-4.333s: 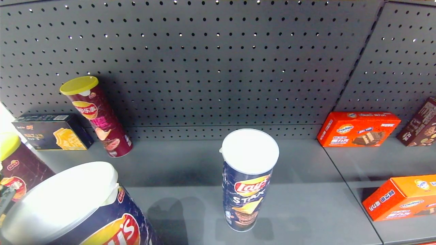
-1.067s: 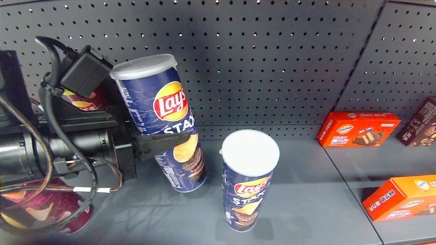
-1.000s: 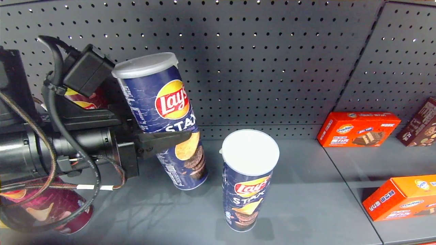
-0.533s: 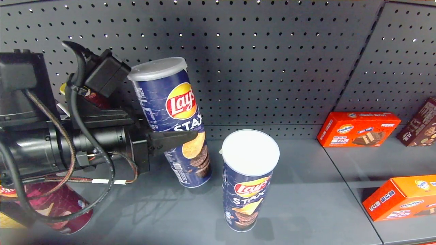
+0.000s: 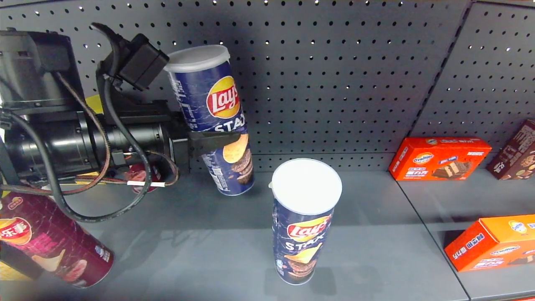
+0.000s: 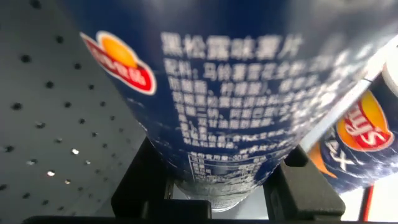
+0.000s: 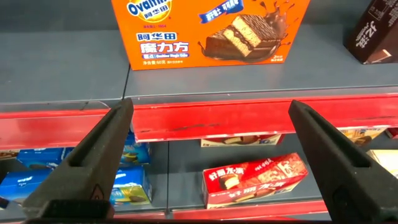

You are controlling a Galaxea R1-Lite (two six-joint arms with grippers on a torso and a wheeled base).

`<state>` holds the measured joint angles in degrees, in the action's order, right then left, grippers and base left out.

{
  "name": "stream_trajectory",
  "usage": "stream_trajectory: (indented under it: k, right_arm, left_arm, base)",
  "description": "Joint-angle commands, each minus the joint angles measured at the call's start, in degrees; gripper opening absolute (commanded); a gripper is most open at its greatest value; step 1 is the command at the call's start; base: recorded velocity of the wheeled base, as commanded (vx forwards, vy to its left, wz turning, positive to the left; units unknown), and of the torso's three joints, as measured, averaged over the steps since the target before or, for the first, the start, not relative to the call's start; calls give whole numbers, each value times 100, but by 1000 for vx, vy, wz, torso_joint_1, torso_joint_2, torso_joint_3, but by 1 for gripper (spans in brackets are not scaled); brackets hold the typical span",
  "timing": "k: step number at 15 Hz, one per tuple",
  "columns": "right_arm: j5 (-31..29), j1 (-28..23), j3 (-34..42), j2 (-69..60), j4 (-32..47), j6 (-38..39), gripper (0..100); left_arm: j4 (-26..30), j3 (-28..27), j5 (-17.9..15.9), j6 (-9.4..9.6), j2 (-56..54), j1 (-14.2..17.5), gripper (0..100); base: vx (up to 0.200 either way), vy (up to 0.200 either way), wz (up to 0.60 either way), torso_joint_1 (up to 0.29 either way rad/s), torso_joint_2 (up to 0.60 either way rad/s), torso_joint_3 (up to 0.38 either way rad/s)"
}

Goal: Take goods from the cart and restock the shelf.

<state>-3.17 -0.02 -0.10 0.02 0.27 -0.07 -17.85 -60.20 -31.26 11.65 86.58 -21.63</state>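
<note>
My left gripper (image 5: 213, 140) is shut on a blue chip can (image 5: 209, 104) with a pale lid. It holds the can tilted, close to the pegboard, the base low over the rear of the grey shelf (image 5: 376, 234). In the left wrist view the same can (image 6: 230, 106) sits between both black fingers (image 6: 140, 180). A second blue chip can (image 5: 305, 221) stands upright on the shelf, just to the right and nearer the front, apart from the held one. My right gripper (image 7: 211, 162) is open in front of a lower red-edged shelf (image 7: 249, 118).
A maroon chip can (image 5: 50, 242) leans at the front left; another maroon can (image 5: 140, 173) is partly hidden behind the arm. Orange boxes (image 5: 439, 158) (image 5: 493, 240) and a brown box (image 5: 518, 150) sit on the right. An orange box (image 7: 211, 31) lies above the right gripper.
The left gripper has carried the blue can upward and farther back toward the pegboard. The standing blue can and the boxes have stayed put.
</note>
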Motion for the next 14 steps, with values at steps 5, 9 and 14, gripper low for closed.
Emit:
stream_trajectory:
  k: [5,9,14]
  right_arm:
    - [1,2,1,-2,0,-1,100]
    - [1,2,1,-2,0,-1,100]
    - [1,2,1,-2,0,-1,100]
  left_arm:
    - [282,-168,67,443,184,-228,0]
    - [282,-27,67,522,369,-342,0]
    - [229,-89,67,531,720,-483,0]
  base:
    - [0,0,0,0,0,0]
    - [0,0,0,0,0,0]
    - [0,0,0,0,0,0]
